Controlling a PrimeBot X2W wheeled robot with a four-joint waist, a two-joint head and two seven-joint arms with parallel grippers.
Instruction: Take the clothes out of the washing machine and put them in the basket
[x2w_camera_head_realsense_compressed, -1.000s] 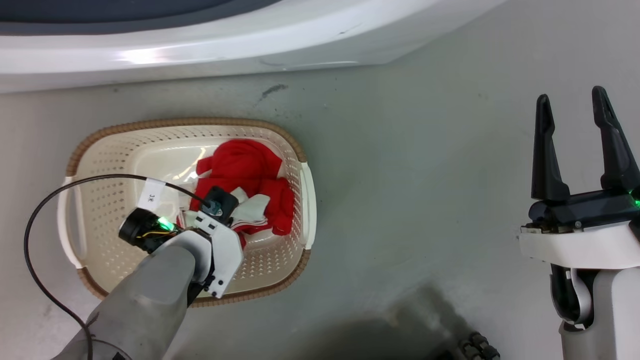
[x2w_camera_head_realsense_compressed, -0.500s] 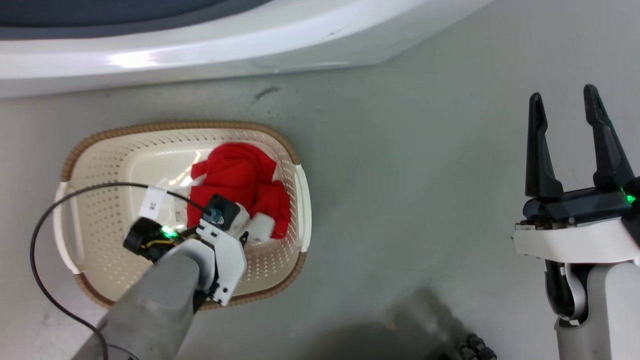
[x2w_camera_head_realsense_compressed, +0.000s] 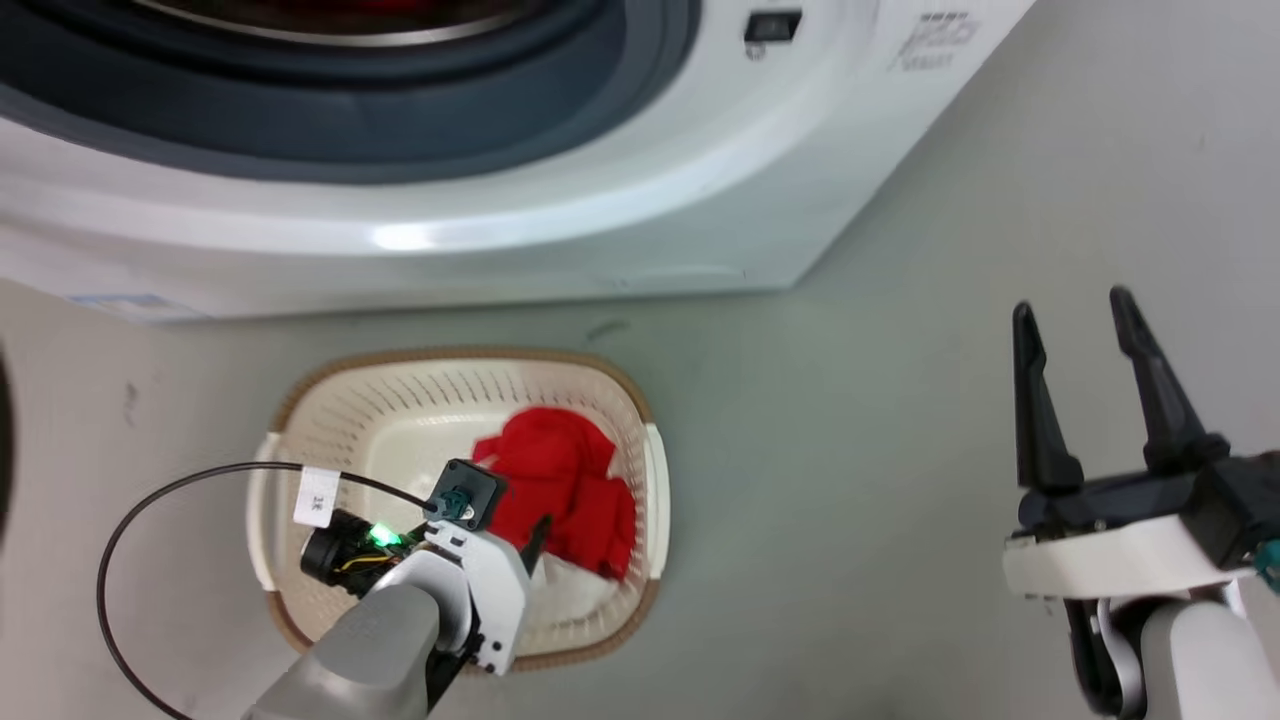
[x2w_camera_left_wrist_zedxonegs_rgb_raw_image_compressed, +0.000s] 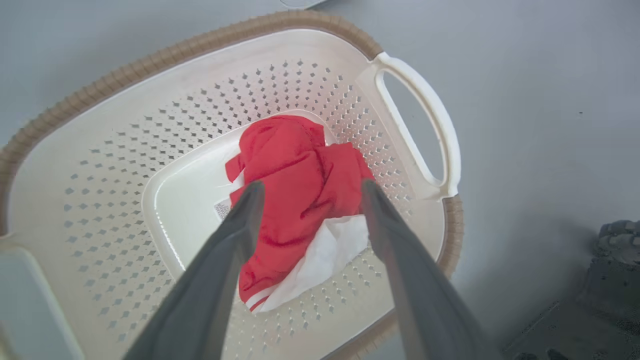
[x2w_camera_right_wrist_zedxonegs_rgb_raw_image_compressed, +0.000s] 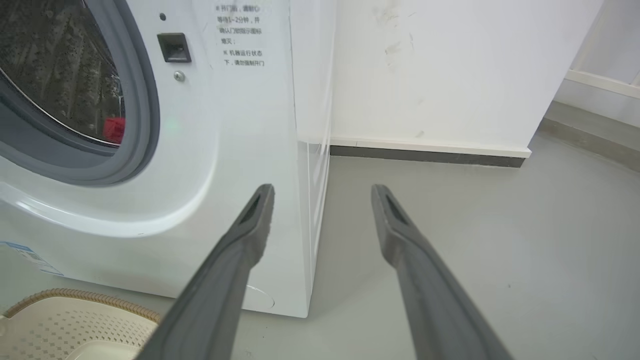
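Observation:
The cream basket (x2w_camera_head_realsense_compressed: 450, 356) stands on the floor in front of the white washing machine (x2w_camera_head_realsense_compressed: 600, 200). Red clothes (x2w_camera_left_wrist_zedxonegs_rgb_raw_image_compressed: 295, 170) with a white, red-striped piece (x2w_camera_left_wrist_zedxonegs_rgb_raw_image_compressed: 330, 255) lie in its right half. My left gripper (x2w_camera_left_wrist_zedxonegs_rgb_raw_image_compressed: 311, 186) hangs open just above this heap, holding nothing; one of its fingers (x2w_camera_head_realsense_compressed: 537, 532) shows past the wrist in the head view. My right gripper (x2w_camera_head_realsense_compressed: 1071, 305) is open and empty over bare floor to the right, pointing past the machine's front corner (x2w_camera_right_wrist_zedxonegs_rgb_raw_image_compressed: 300, 200). Something red (x2w_camera_right_wrist_zedxonegs_rgb_raw_image_compressed: 114, 130) shows inside the steel drum.
Grey floor (x2w_camera_head_realsense_compressed: 850, 450) stretches right of the basket. A white wall with a dark baseboard (x2w_camera_right_wrist_zedxonegs_rgb_raw_image_compressed: 425, 152) runs behind the machine's right side. A black cable (x2w_camera_head_realsense_compressed: 130, 520) loops off my left wrist. A dark bulky shape (x2w_camera_left_wrist_zedxonegs_rgb_raw_image_compressed: 617, 250) sits low beside the basket.
The head camera has tilted up, bringing the machine's porthole into view. My left wrist has risen off the clothes, which stay in the basket. The right gripper stays open.

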